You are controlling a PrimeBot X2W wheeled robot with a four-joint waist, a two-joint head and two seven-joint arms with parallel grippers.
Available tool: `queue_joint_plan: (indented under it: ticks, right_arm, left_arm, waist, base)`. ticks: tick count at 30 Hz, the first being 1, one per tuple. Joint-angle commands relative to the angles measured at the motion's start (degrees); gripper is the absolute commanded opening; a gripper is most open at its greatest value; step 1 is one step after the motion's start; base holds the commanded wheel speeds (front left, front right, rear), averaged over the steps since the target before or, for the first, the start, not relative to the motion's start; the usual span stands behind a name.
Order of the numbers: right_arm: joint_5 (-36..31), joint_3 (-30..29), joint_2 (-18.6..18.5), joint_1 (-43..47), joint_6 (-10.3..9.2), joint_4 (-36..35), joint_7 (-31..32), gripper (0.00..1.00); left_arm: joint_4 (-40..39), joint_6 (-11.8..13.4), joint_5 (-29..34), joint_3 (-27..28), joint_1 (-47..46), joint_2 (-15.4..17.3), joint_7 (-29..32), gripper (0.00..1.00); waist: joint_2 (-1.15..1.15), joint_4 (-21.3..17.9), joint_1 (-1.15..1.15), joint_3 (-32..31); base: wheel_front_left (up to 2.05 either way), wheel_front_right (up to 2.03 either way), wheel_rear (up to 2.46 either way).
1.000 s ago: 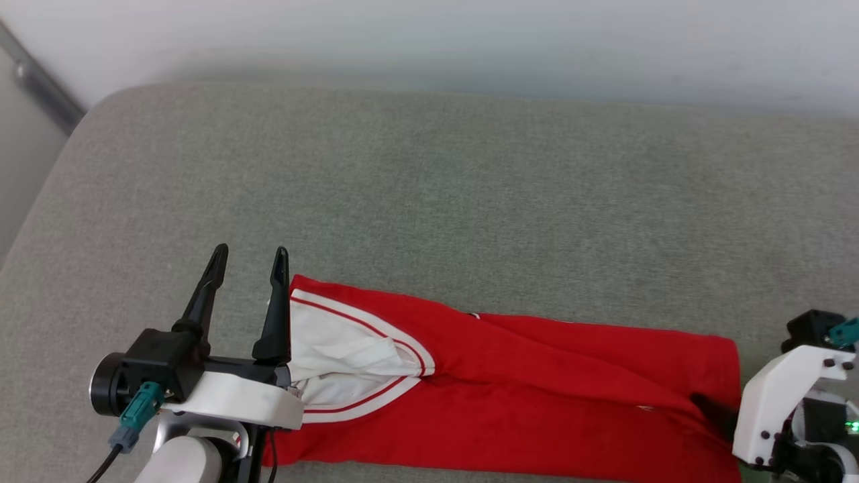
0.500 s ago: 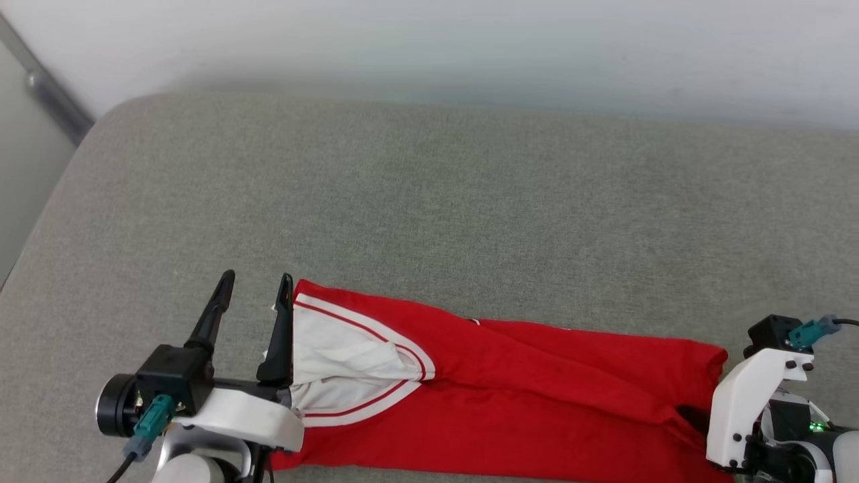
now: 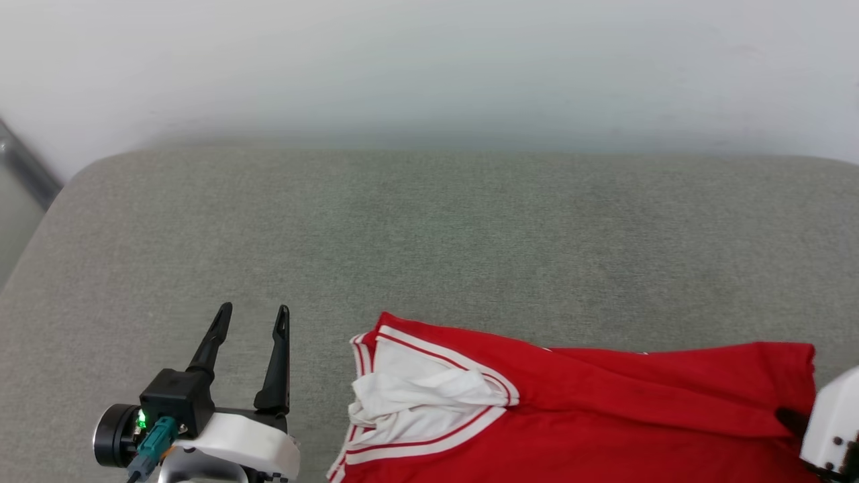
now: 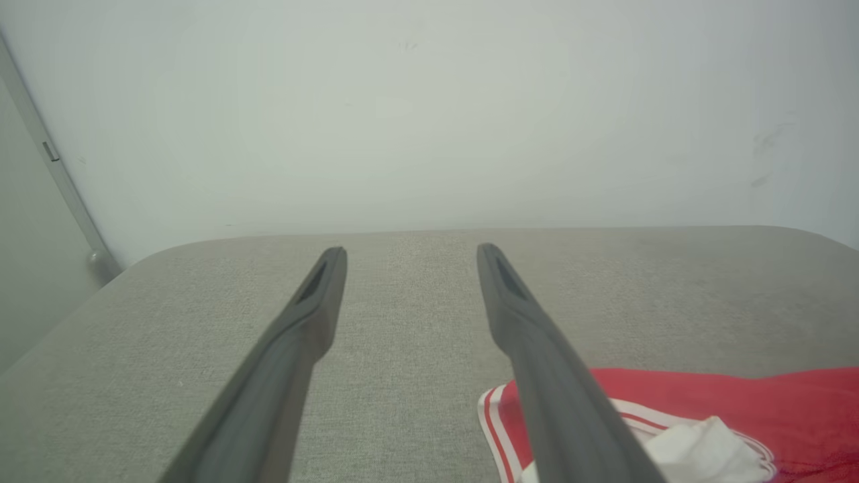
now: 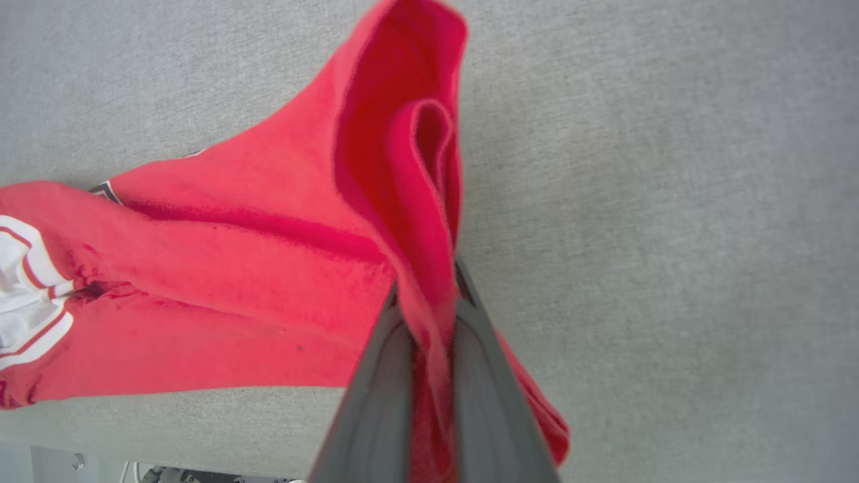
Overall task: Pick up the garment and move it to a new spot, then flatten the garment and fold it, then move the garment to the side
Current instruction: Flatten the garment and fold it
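Note:
The garment [image 3: 604, 402], red with a white red-striped cuff [image 3: 416, 396] bunched at its left end, lies stretched along the near part of the grey padded surface [image 3: 429, 235]. My right gripper [image 5: 426, 298] is shut on a fold of its red fabric at the right end, which rises in a ridge off the surface. In the head view that gripper's white housing [image 3: 832, 422] shows at the right edge against the cloth. My left gripper [image 3: 254, 310] stands open to the left of the cuff, clear of it, nothing between its fingers [image 4: 315, 315]. The garment [image 4: 738, 402] lies beside its right finger.
A pale wall [image 3: 429, 67] runs behind the surface. The surface's rounded far-left corner [image 3: 80, 181] drops off beside a metal strip [image 3: 27, 168]. Bare grey padding stretches beyond the garment up to the wall.
My right gripper has shut on the garment's right end and drawn it to the right, opening a gap between the cuff and my left gripper. The head camera has also shifted.

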Motion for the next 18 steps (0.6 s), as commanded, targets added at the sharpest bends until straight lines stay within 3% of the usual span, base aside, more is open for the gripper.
queue_joint_plan:
  ticks: [1,6,9,12,18]
  right_arm:
    - [-0.4,-1.7,0.1,0.7,-0.02,-0.6,0.6,0.00]
    - [2.9,-5.8,3.1,-0.3,-0.02,-0.7,3.6,0.00]
    - [7.2,-4.9,4.7,-0.9,-0.02,-0.5,5.6,0.00]
    - [12.8,-3.0,5.5,-1.2,-0.02,0.9,6.5,0.00]
    - [32.3,6.5,5.6,-3.0,-0.02,8.7,2.4,0.00]
  left_arm:
    - [-0.4,0.1,-0.1,-0.1,0.8,0.1,0.0,1.00]
    - [-0.8,0.5,-0.2,-0.3,1.6,0.2,0.3,1.00]
    - [-1.0,0.5,-0.3,-0.6,1.5,0.1,0.5,1.00]
    - [-1.2,0.4,-0.3,-0.9,1.1,0.0,0.5,1.00]
    - [-0.7,-0.8,0.3,-2.1,-0.6,0.1,1.0,1.00]
  waist:
    - [0.00,-0.6,0.00,-0.5]
    - [0.00,-1.8,0.00,-0.8]
    - [0.00,-2.1,0.00,-0.9]
    - [0.00,-2.2,0.00,-0.8]
    - [0.00,-0.7,0.00,-0.6]
  base:
    - [0.00,0.00,0.00]
    - [0.00,0.00,0.00]
    - [0.00,0.00,0.00]
    - [0.00,0.00,0.00]
    - [0.00,0.00,0.00]
